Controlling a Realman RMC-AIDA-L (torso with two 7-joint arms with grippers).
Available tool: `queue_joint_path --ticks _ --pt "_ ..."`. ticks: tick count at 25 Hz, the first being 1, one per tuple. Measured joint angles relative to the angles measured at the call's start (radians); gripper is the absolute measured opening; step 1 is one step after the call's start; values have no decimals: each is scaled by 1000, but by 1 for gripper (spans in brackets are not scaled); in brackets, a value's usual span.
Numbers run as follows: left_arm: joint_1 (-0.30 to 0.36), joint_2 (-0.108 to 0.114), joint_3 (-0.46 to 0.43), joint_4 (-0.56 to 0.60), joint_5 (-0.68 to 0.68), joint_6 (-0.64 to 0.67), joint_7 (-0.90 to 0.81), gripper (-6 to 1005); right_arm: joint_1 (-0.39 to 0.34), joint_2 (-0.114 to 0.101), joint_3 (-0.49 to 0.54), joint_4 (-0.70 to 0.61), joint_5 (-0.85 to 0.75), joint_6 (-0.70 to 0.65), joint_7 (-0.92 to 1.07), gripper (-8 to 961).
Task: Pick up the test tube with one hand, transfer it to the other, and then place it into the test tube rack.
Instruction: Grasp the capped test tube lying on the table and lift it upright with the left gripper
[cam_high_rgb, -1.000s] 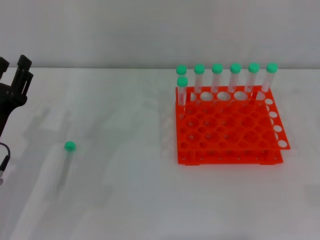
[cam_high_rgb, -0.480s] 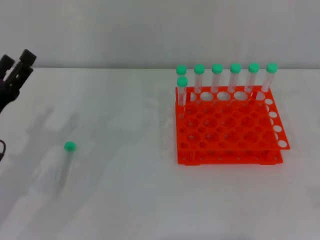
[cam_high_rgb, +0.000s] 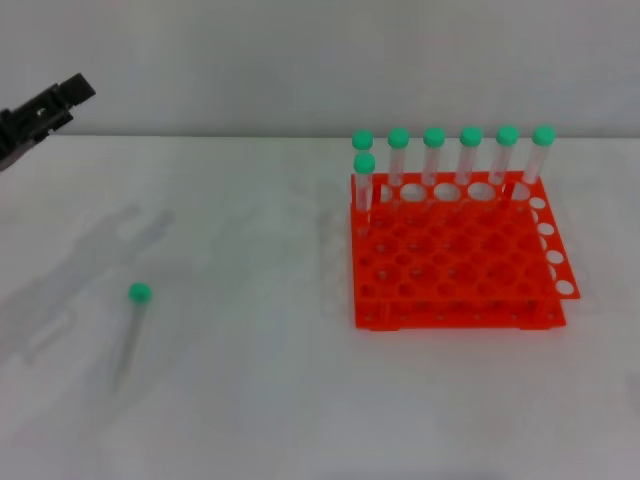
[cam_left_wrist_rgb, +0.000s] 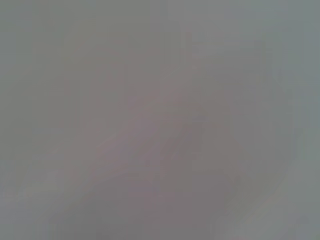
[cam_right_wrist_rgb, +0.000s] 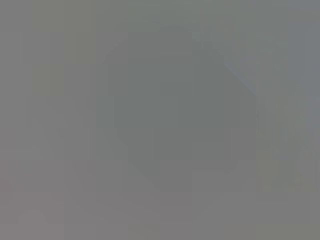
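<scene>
At the far left edge of the head view, the left claw (cam_high_rgb: 62, 99) hangs high above the tabletop (cam_high_rgb: 250, 400), only its dark tip in sight; whether it is spread or closed cannot be told from here, and nothing is seen in its hold. Below and a little to its right, the test tube (cam_high_rgb: 131, 330) lies flat on the tabletop, its green cap pointing away from the robot and its clear body running back toward the near edge, well apart from the claw above it. Farther right, past a bare stretch of white surface, stands the orange-red rack (cam_high_rgb: 455, 265), with six capped tubes (cam_high_rgb: 470, 155) upright along its back row and a seventh just in front of the leftmost one; most of the holes are free. The right claw is nowhere in sight, and both wrist views show only blank grey. By this showing the task has hardly begun: the tube is not yet picked up, so the grasp, the handover to the other claw, and the drop into a free rack hole are all left to do.
</scene>
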Motion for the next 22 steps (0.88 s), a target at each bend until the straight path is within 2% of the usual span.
queue_joint_path --ticks 7,10,11,13,16,18,22 --pt "-71 90 -9 202 437 -1 -581 878 -2 -3 4 -7 5 0 -27 668" --pt "-127 112 -43 257 638 48 -767 878 2 -3 13 -8 6 0 -51 667" --pt "-127 112 -43 257 638 48 -767 878 4 -3 15 -9 6 -1 -57 667" --pt "-212 138 -109 268 840 155 -890 878 7 -5 16 -10 6 -1 -62 667" --pt "-277 155 -131 264 985 239 -954 878 9 -8 16 -14 6 0 -64 667" --pt "-320 158 -132 264 1077 287 -995 878 9 -11 16 -17 6 1 -65 667" --pt "-409 148 -128 248 1265 366 -1042 878 15 -12 16 -19 6 3 -80 667"
